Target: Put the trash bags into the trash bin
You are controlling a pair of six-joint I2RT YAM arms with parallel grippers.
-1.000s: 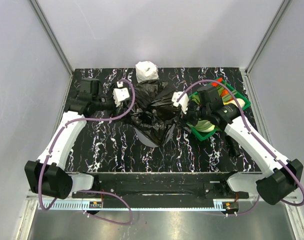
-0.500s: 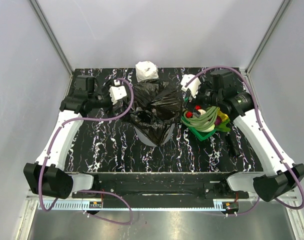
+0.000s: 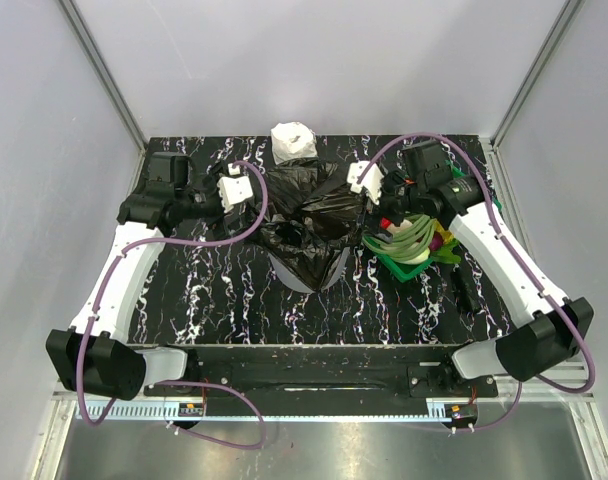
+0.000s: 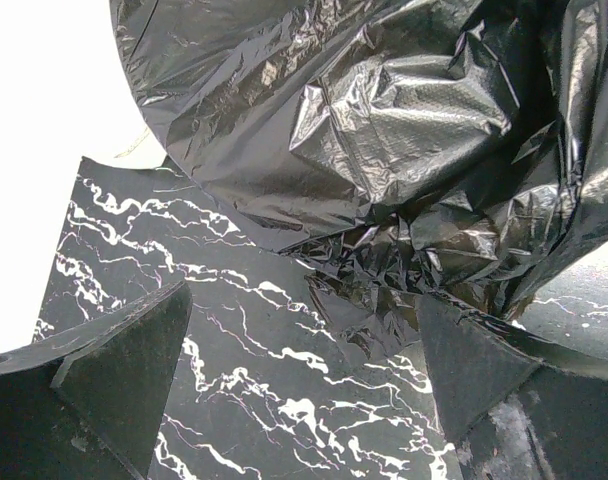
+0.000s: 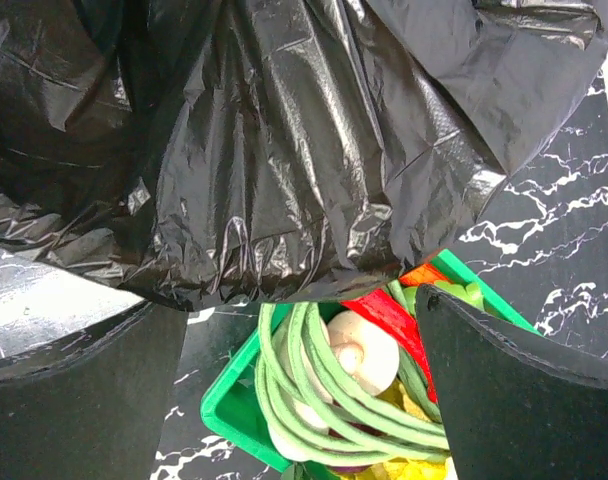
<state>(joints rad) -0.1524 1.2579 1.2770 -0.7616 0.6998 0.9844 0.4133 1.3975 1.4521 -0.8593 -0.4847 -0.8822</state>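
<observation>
Top external: my just-released right claw (image 3: 372,203) is hovering three o'clock of the trash bag (image 3: 309,215) draping the trash bin (image 3: 296,280).

A crumpled black bag (image 3: 306,212) lay draped over the grey bin (image 3: 302,281) at the middle of the marbled black surface (image 3: 214,290), hiding its mouth and most of its wall. The left end effector (image 3: 234,190) hung just left of the bag. The right end effector (image 3: 367,181) hung at its right edge, beside a green basket (image 3: 416,265) of vegetables. A white roll (image 3: 293,140) sat behind the bag.
</observation>
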